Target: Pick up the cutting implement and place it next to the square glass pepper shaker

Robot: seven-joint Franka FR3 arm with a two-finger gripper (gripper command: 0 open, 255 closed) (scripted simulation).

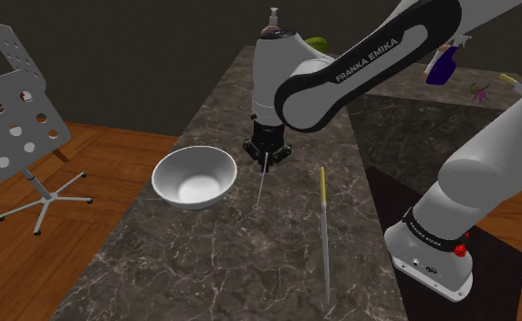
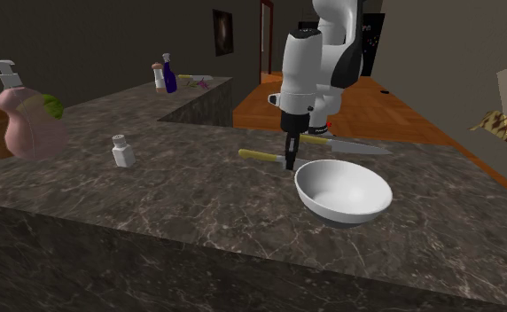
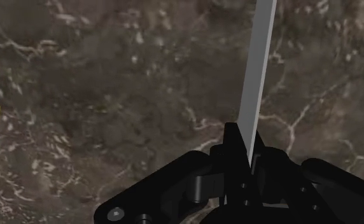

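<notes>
Gripper (image 2: 289, 163) closed narrow on the knife (image 3: 258, 70), pinching its thin grey blade. I take the yellow bar pointing to the second exterior view's left for its handle.

Step in hand, as I read it: carry — grasp made, placement not yet done.

The shaker (image 2: 122, 152), small and pale, stands well off to that view's left on the dark marble counter (image 2: 190, 199).

Next move: clear the white bowl (image 2: 343, 191) near the gripper, travel left, and set down just beside the shaker without tipping it.
</notes>
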